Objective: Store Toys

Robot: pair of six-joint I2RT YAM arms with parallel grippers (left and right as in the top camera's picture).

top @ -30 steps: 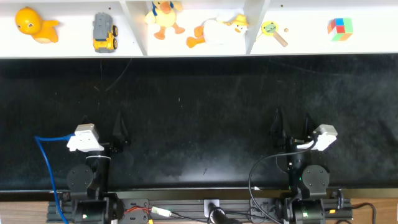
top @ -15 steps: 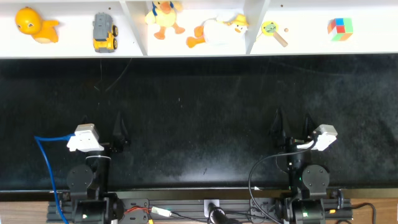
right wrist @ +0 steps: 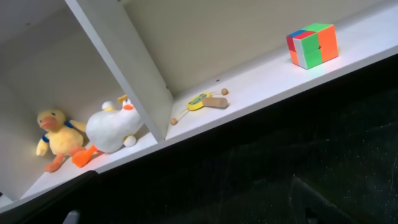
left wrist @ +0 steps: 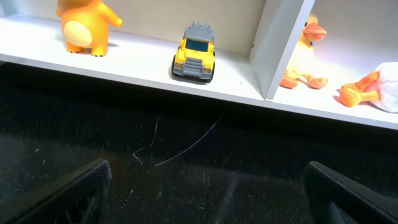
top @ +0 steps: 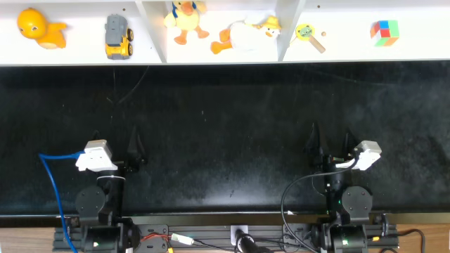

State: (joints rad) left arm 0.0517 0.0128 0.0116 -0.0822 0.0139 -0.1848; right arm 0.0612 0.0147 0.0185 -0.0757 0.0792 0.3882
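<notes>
Both my arms sat folded low by their bases at the near edge of the black felt-like table mat (top: 225, 126), wrists level and pointed towards the far side. My left gripper (left wrist: 206, 168) was empty, its fingers spread wide apart above the mat. My right gripper (right wrist: 194, 179) was in the same pose, fingers wide apart and holding nothing, well apart from the left one. A blue cable (top: 56, 183) looped beside my left arm's base.

Beyond the bare mat stood the white shelf with upright dividers (top: 155, 31), and the toys were all in it. In the left bay sat the orange toy figure (top: 39, 28) and the yellow and grey toy truck (left wrist: 194, 53). The middle bay held the yellow plush duck (top: 186, 20) beside the white plush duck with orange feet (top: 242, 35). The right bay held the small wooden stick toy with a yellow-green disc (right wrist: 202, 102) and the multicoloured puzzle cube (right wrist: 312, 45), well apart from each other.
</notes>
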